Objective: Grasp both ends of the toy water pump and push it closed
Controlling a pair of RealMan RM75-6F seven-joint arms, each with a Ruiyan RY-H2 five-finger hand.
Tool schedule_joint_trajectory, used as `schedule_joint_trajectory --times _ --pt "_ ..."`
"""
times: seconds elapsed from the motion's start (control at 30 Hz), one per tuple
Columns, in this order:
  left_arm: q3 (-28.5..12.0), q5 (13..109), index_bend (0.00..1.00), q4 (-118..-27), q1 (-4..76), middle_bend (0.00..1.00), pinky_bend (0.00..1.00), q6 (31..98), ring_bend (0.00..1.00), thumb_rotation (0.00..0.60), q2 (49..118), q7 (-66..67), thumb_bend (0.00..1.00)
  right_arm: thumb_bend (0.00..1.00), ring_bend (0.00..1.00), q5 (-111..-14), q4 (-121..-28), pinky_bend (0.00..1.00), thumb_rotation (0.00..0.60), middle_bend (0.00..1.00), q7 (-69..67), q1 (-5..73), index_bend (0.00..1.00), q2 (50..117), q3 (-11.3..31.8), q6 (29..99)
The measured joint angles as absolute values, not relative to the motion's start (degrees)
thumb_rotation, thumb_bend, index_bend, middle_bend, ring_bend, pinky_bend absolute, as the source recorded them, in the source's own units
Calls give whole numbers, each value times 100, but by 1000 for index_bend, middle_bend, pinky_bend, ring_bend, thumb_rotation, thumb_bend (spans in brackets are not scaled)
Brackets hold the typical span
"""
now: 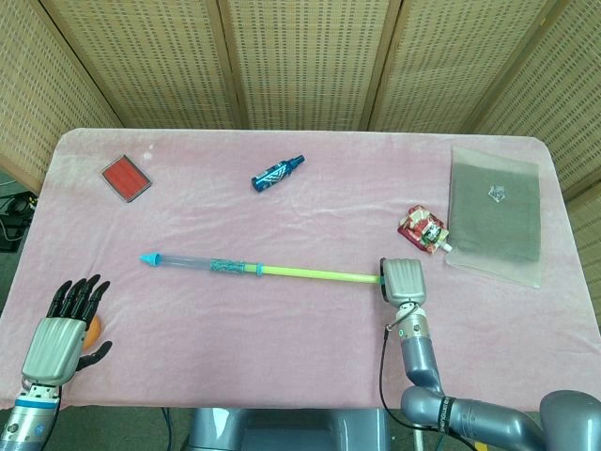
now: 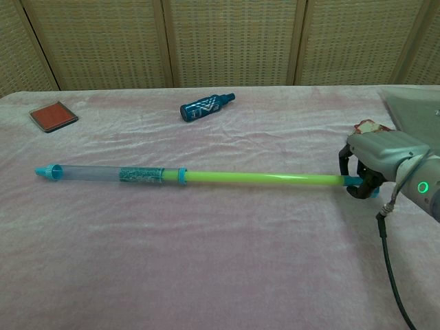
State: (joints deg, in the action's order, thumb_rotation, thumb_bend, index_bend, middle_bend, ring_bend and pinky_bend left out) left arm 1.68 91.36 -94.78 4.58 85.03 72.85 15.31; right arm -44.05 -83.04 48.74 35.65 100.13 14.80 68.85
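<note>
The toy water pump (image 1: pixel 258 270) lies drawn out across the pink table: a clear barrel with a blue tip at the left and a long green rod (image 2: pixel 261 179) to the right. My right hand (image 1: pixel 402 280) grips the rod's blue end piece, its fingers (image 2: pixel 357 180) curled around it. In the chest view that end sits slightly above the cloth. My left hand (image 1: pixel 64 324) hovers at the table's near left corner with fingers spread, holding nothing, a short way from the barrel's tip (image 1: pixel 148 258). It is outside the chest view.
A small orange object (image 1: pixel 90 329) lies by my left hand. A blue spray bottle (image 1: pixel 277 173) and a red box (image 1: pixel 126 177) sit at the back. A red snack packet (image 1: pixel 424 228) and a grey bag (image 1: pixel 495 211) lie to the right.
</note>
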Motion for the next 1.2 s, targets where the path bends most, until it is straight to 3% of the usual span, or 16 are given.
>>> schedule_joint_trajectory --times 0.33,0.63,0.73,0.8,0.9,1.0,1.2 --pt "5 9004 20 -10107 660 0 0 8264 0 600 7071 1823 213 629 1000 -3687 -9826 894 600 1000 5286 3750 884 9261 1982 7105" --pt "-427 8482 28 -10853 1062 9 3 7862 8 600 6797 2475 234 629 1000 -2736 -10419 894 600 1000 5466 4088 888 8647 2276 7077" --pt "-606 8179 80 -10987 1230 213 165 7694 190 600 6761 2664 239 628 1000 -2564 -10462 894 600 1000 5466 4177 889 8537 2297 7060" --pt "-738 7960 134 -11052 1339 435 345 7610 387 600 6755 2801 242 628 1000 -2477 -10482 894 600 1000 5448 4221 890 8488 2317 7047" --pt "-991 7523 195 -11114 1552 585 471 7486 519 600 6782 3027 252 629 1000 -2317 -10522 894 600 1000 5410 4317 891 8365 2344 7021" --pt "-1209 7049 264 -11134 1780 668 540 7314 591 600 6807 3219 262 629 1000 -2190 -10577 894 600 1000 5362 4383 892 8257 2370 7000" --pt "-1567 6048 305 -11073 2281 710 584 6905 633 600 6785 3583 263 629 1000 -1956 -10719 894 600 1000 5259 4483 893 7980 2410 6938"
